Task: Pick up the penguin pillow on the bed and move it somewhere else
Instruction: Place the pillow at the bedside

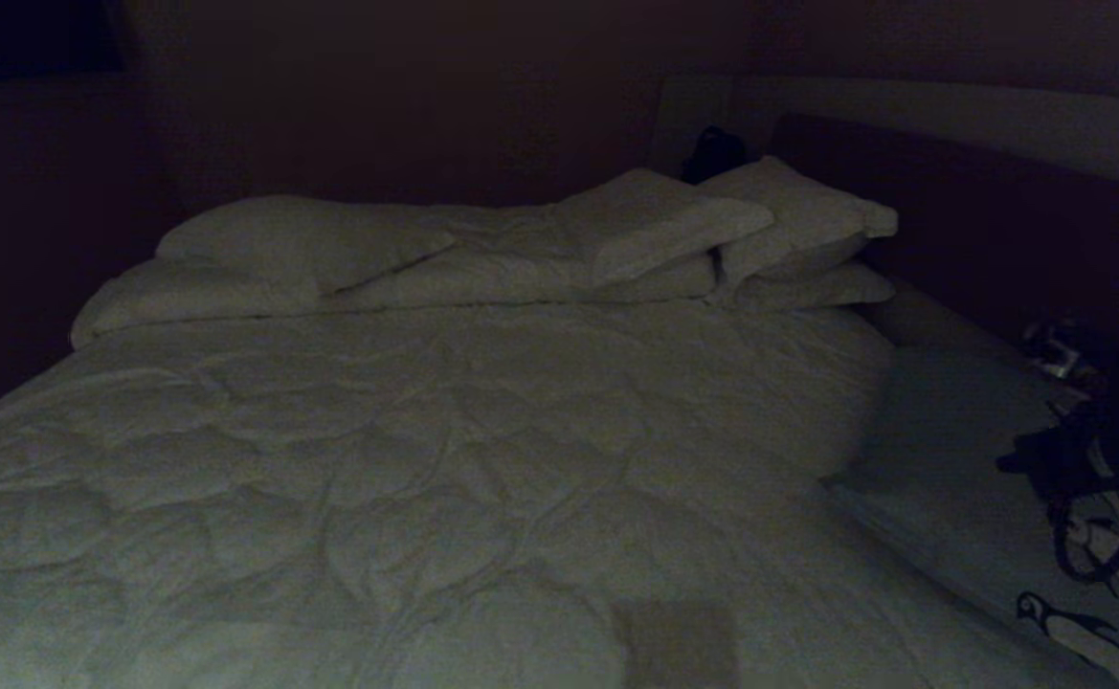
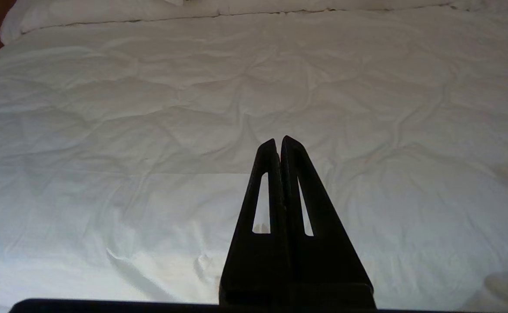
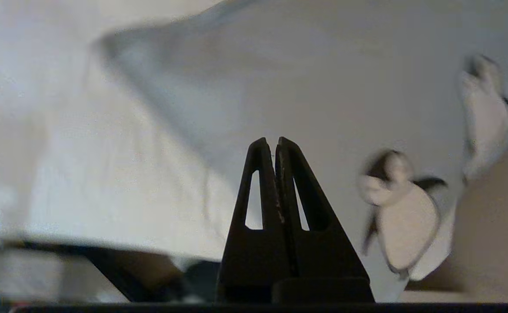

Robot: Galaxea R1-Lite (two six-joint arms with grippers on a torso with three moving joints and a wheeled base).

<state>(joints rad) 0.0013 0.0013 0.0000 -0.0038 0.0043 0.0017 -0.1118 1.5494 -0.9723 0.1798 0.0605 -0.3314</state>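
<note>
Penguin pillow at the bed's right edge, both grippers closed

Penguin pillow [image 1: 961, 478] lay along the right side of the head view, on the right edge of the bed [image 1: 425, 450], its grey-blue face running from mid-right down to the lower right corner. I could see printed penguins only at that lower right corner; the rest of the print was cut off by the frame or covered by my arm. In the right wrist view the pillow [image 3: 280, 87] filled most of the picture, with two penguins at the right side, blurred.

My right arm [image 1: 1105, 440] showed as a dark mass at the right edge of the head view, over the pillow's right part. I could not make out its fingertips there. In its own wrist view the right gripper [image 3: 270, 141] had its fingers pressed together, tips meeting, with no fabric between them that I could see. The tips stood in front of the pillow's plain grey-blue area; I could not tell whether they touched it.

My left gripper [image 2: 278, 140] appeared only in the left wrist view, at the lower middle of the frame, also closed tip to tip and holding nothing, above the wrinkled white duvet [image 2: 149, 130].

White pillows [image 1: 521, 239] were stacked across the upper middle of the head view, at the head of the bed. A small dark object [image 1: 715, 151] sat behind them; I could not tell what it was.
</note>
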